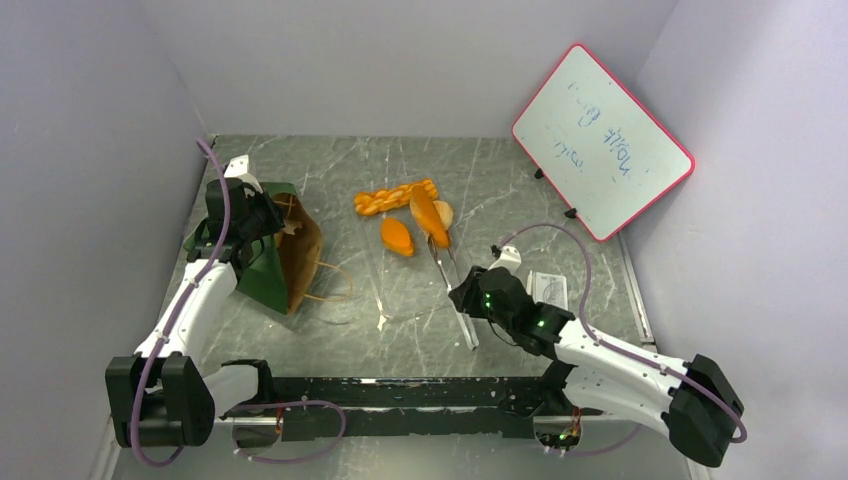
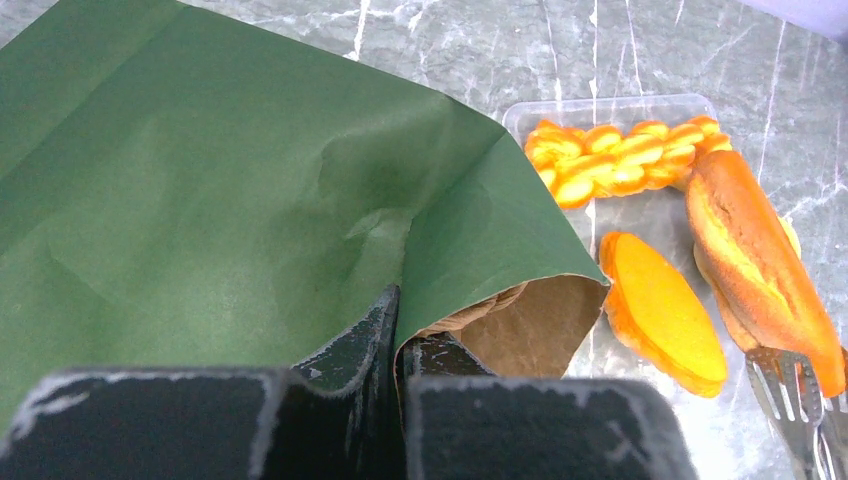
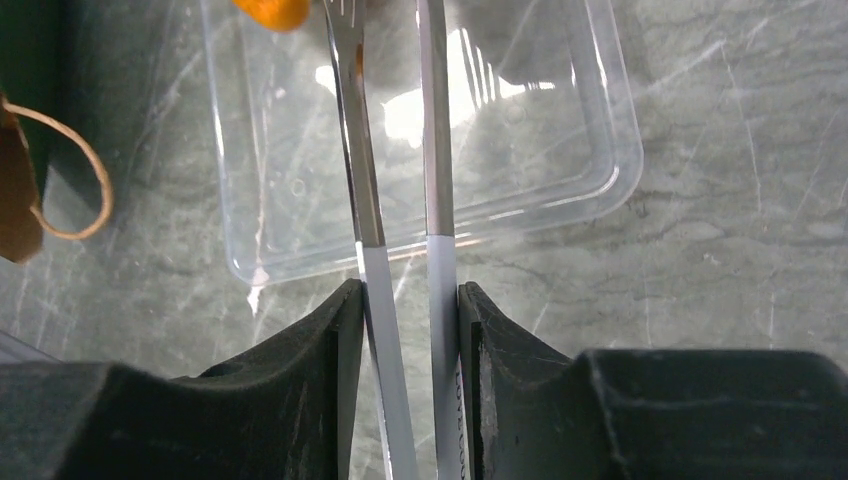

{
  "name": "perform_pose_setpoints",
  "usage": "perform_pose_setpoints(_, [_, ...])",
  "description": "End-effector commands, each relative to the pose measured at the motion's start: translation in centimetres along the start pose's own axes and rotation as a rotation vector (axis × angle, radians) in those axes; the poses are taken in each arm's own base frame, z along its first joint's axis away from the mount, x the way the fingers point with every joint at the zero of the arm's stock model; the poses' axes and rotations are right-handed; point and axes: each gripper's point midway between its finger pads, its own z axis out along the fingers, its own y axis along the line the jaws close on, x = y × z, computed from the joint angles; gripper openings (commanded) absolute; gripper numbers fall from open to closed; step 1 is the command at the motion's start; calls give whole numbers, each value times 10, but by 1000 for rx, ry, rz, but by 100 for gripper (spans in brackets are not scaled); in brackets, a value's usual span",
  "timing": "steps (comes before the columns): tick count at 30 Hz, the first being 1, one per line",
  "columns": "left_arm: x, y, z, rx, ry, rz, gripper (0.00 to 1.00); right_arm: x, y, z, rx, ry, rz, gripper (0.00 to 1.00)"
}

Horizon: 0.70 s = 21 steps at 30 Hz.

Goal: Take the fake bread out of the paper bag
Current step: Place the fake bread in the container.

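The red-framed whiteboard point(image 1: 603, 141), at two o'clock in the top view, carries blue handwriting too loose to read. The tongs point(image 3: 437, 200) bear small dark print along one handle arm, at six o'clock in the right wrist view, too blurred to make out.

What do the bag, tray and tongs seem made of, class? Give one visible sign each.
Paper bag: matte green paper, creased, brown kraft inside. Tray: clear glossy plastic, probably; the table shows through. Tongs: polished metal, likely steel; bright reflections.
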Motion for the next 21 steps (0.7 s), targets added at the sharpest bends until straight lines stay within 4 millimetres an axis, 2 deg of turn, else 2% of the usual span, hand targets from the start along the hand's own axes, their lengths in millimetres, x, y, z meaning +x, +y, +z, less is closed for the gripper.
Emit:
perform_pose_setpoints(1, [-11,-8,-4,42,-36,-17,7,8,-11,2,29,-1,41,38])
perform_pose_setpoints(21, [-6,-6,-4,37,-27,-21,7,40,-20,5,26,61,38,45])
